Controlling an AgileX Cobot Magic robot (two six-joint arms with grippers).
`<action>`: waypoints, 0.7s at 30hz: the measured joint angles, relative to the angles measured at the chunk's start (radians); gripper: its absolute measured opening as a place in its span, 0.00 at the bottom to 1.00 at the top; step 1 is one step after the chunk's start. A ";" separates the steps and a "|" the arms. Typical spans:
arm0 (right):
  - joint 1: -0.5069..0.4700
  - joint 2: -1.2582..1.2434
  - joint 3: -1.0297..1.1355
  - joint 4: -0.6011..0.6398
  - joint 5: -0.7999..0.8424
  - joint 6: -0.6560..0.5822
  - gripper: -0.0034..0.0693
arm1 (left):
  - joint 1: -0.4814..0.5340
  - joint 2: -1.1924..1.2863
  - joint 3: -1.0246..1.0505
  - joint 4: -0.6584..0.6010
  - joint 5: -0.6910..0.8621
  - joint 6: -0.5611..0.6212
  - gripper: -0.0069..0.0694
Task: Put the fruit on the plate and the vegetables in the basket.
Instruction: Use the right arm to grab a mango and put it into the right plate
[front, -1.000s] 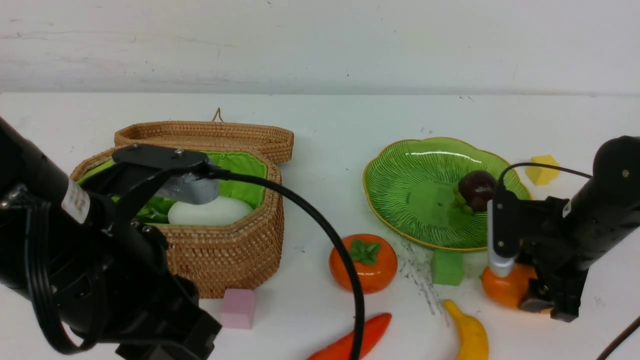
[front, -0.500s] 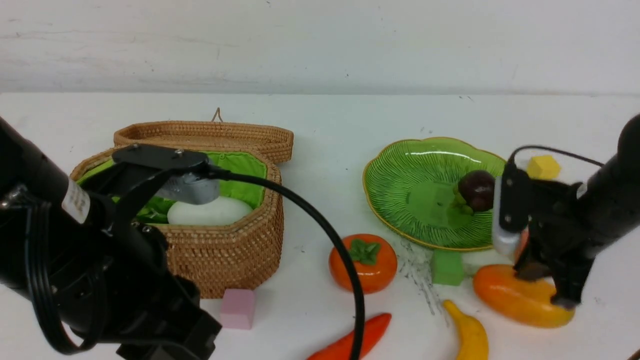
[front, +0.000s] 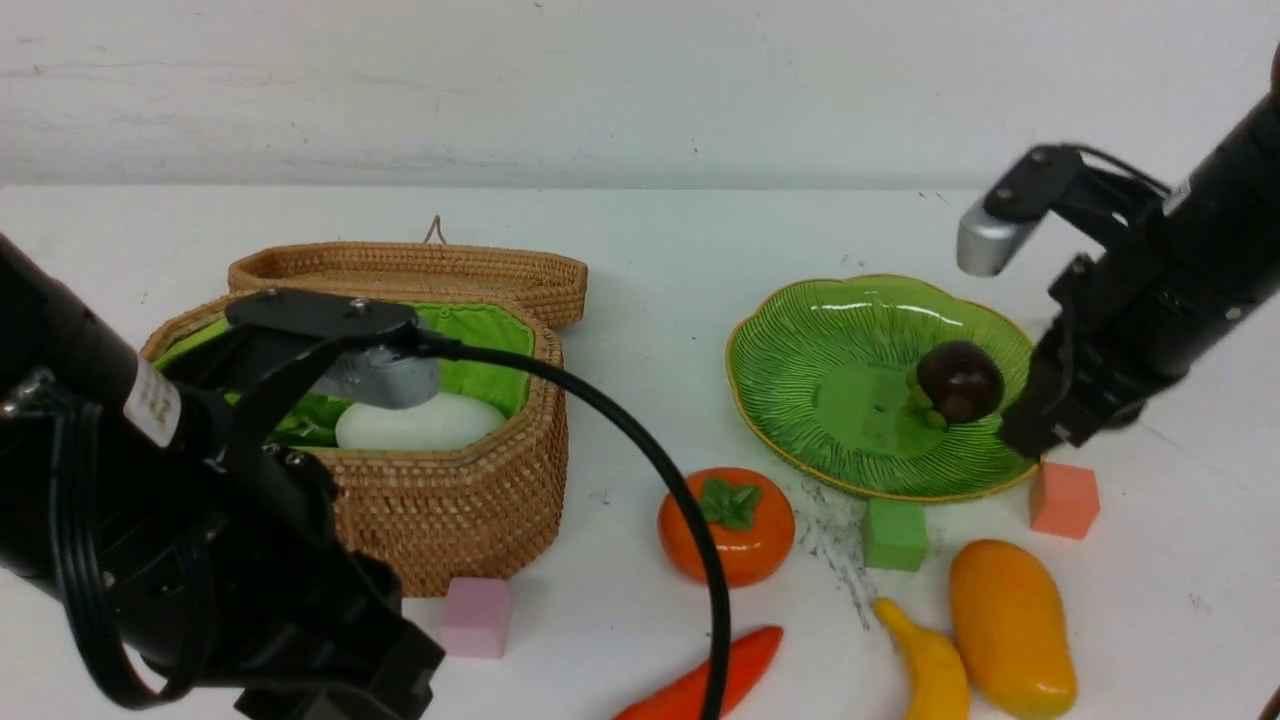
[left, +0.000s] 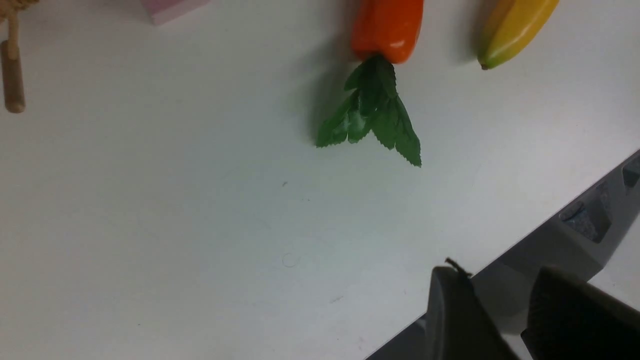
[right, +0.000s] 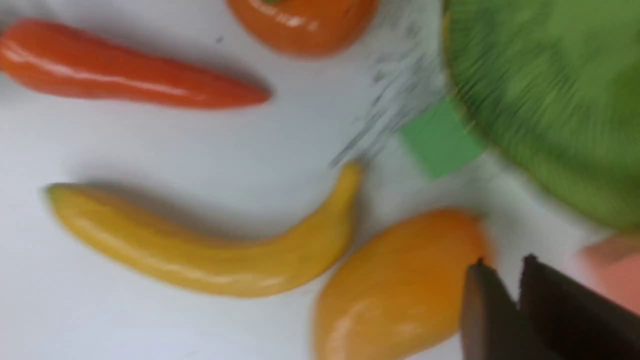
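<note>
The mangosteen (front: 960, 380) sits at three o'clock on the plate (front: 800, 340), and the radish (front: 420, 422) lies in the basket (front: 450, 500). The persimmon (front: 727, 525), banana (front: 935, 665), mango (front: 1012, 625) and carrot (front: 700, 680) wait on the table (front: 650, 250), from the plate's five to seven o'clock. The left gripper (left: 495, 272) and the right gripper (front: 1035, 435) hang slightly parted, empty.

This looks like a robotics lab's test bench: a bare white table (front: 660, 240) scuffed with grey marks (front: 835, 550), a plain white wall (front: 600, 90), a glossy plastic toy persimmon (front: 727, 525), a pink foam cube (front: 476, 617), and a black robot arm (front: 120, 520) trailing a thick cable (front: 645, 450)
</note>
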 joint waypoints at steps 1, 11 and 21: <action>0.000 -0.011 0.025 0.002 0.010 0.093 0.42 | 0.000 0.000 0.000 -0.001 0.000 0.000 0.38; 0.001 -0.028 0.227 -0.099 -0.064 0.878 0.97 | 0.000 0.000 0.000 0.000 0.000 0.000 0.39; 0.001 0.074 0.479 -0.149 -0.490 1.178 0.91 | 0.000 0.000 0.000 -0.011 0.000 0.000 0.40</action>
